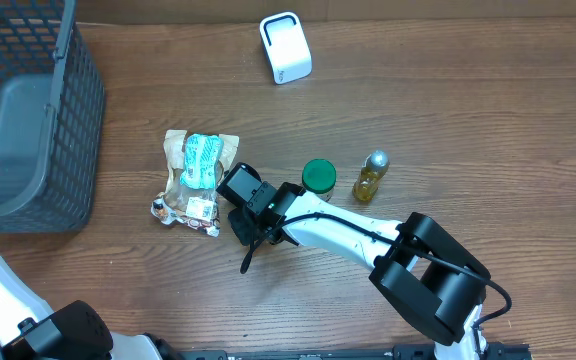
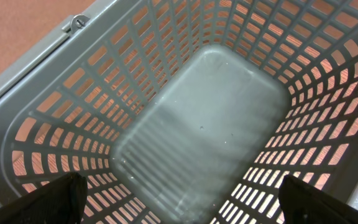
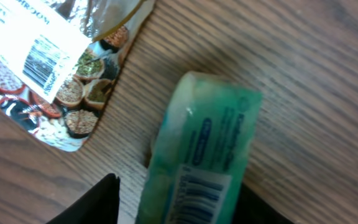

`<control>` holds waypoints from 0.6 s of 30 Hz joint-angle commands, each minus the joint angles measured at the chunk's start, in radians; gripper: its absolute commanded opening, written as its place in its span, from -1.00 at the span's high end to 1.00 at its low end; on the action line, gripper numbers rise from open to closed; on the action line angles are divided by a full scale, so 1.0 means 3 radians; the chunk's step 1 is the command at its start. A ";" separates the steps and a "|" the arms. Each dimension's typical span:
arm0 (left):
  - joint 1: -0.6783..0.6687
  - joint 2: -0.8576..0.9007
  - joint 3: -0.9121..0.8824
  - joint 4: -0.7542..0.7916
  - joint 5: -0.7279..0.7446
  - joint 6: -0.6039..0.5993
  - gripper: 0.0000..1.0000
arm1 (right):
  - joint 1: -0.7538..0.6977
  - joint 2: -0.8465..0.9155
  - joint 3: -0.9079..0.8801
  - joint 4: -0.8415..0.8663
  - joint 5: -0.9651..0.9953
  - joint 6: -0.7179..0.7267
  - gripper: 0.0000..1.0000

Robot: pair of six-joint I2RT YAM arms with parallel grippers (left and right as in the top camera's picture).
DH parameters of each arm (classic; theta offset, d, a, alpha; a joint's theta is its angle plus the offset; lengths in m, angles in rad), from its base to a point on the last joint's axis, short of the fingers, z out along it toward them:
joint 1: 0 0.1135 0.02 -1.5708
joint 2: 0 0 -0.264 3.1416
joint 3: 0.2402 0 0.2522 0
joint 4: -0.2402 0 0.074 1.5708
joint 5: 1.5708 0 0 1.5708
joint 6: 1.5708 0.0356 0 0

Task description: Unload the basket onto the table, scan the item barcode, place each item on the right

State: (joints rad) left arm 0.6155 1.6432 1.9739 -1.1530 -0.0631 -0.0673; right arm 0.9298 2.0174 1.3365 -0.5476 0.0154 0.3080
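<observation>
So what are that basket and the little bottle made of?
The basket looks like grey moulded plastic with a matte finish, going by its even lattice walls. The bottle is clear and glossy, with yellow liquid showing through. It could be plastic or glass. Its cap looks silvery.

The brown wooden table (image 1: 468,100) carries a grey plastic mesh basket (image 1: 82,110), a white boxy scanner (image 1: 285,47), a green-lidded jar (image 1: 319,177), a small yellow bottle (image 1: 371,177) and a printed foil pouch (image 1: 181,207).

White arm (image 1: 333,228), black joints (image 1: 433,275), black right gripper (image 3: 174,213) (thin cable (image 1: 496,296))
</observation>
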 commanded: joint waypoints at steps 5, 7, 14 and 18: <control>-0.0003 0.0027 0.0058 0.0003 0.0029 0.0064 -0.99 | -0.0008 0.0004 0.0038 0.0052 0.0206 0.0003 0.02; -0.0003 0.0027 0.0058 0.0003 0.0029 0.0064 -0.99 | -0.0006 0.0004 0.0038 0.0076 0.0206 0.0003 -0.04; -0.0003 0.0027 0.0058 0.0003 0.0028 0.0064 -0.99 | -0.0005 0.0003 0.0041 0.0088 0.0209 0.0003 0.83; -0.0003 0.0027 0.0058 0.0003 0.0029 0.0064 -0.99 | -0.0036 0.0003 0.0047 0.0158 0.0416 0.0004 0.47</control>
State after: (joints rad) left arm 0.6155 1.6432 1.9739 -1.1530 -0.0631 -0.0677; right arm 0.9291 2.0182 1.3369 -0.5098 0.0818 0.3111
